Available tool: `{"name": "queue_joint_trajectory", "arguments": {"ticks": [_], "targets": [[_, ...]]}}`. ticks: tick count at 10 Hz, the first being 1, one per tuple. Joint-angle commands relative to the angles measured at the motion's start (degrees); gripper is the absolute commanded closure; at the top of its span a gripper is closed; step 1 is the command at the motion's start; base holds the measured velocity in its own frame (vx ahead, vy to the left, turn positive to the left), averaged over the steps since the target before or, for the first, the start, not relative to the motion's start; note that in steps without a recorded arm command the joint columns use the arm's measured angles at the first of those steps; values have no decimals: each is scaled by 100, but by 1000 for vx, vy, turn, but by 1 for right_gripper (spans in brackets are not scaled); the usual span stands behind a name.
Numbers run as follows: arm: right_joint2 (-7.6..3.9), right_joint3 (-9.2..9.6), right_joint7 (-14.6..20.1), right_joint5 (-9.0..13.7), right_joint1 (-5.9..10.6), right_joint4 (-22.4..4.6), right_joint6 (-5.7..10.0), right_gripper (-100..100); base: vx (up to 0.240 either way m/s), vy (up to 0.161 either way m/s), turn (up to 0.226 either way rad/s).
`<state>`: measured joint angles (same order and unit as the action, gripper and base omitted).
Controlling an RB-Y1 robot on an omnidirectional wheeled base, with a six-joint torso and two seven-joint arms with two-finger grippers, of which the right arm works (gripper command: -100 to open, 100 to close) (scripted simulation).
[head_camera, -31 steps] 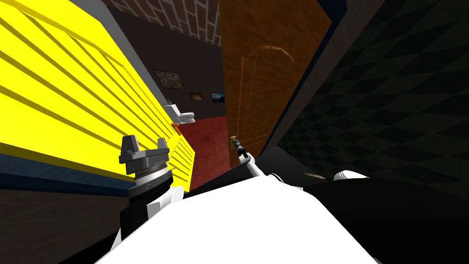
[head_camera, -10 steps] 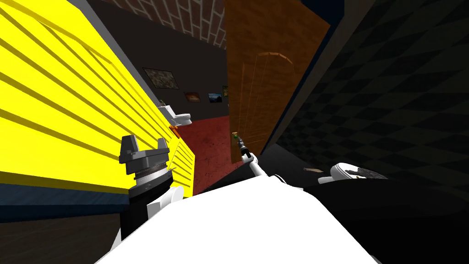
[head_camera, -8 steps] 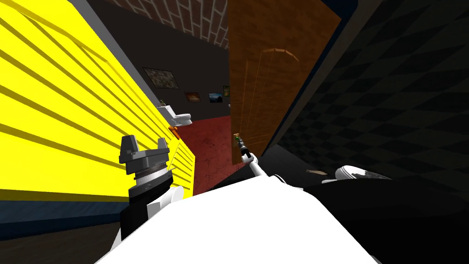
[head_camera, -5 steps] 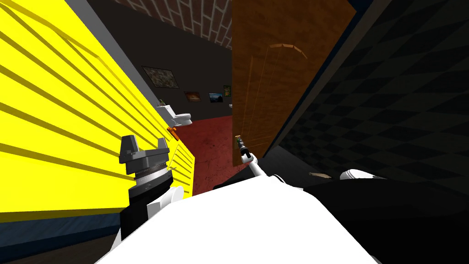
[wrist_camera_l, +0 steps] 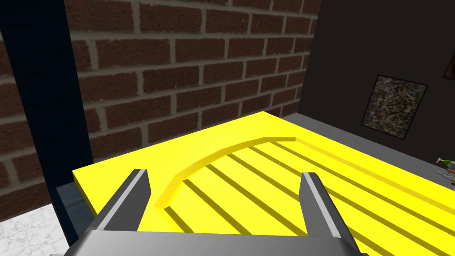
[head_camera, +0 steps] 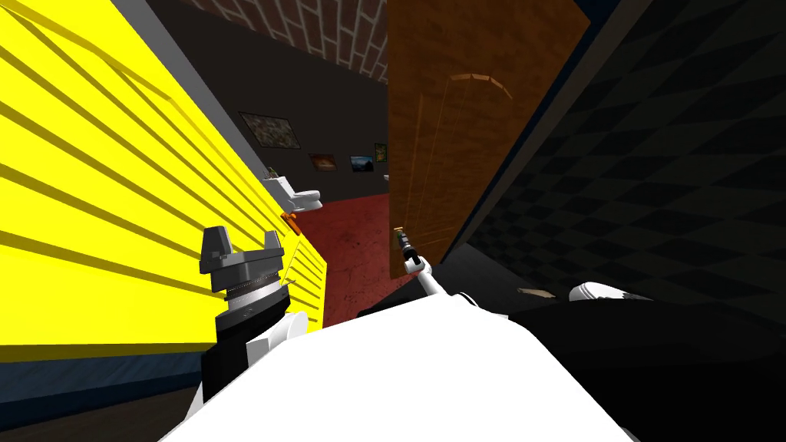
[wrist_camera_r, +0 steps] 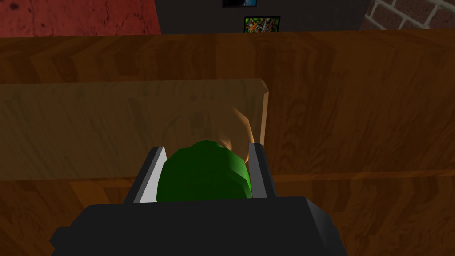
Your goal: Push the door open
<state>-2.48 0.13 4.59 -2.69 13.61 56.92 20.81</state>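
Wood grain in warm brown covers the door, which stands ajar at about one o'clock from me, with an arched raised panel on its face. Red floor shows past its edge at twelve o'clock. My right claw is pinching a green knob at the door's face, its fingers pressing the knob's sides. My left claw is spread wide at ten o'clock, beside a yellow slatted panel. A white toilet sits at eleven o'clock.
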Motion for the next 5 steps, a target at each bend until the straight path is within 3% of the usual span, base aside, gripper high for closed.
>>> {"name": "queue_joint_trajectory", "arguments": {"ticks": [1,5], "targets": [[-1,-3,2,2,7,9,7,100,0,0,0],[-75,-164,-38,37,6,-21,-7,100,156,50,-33]]}}
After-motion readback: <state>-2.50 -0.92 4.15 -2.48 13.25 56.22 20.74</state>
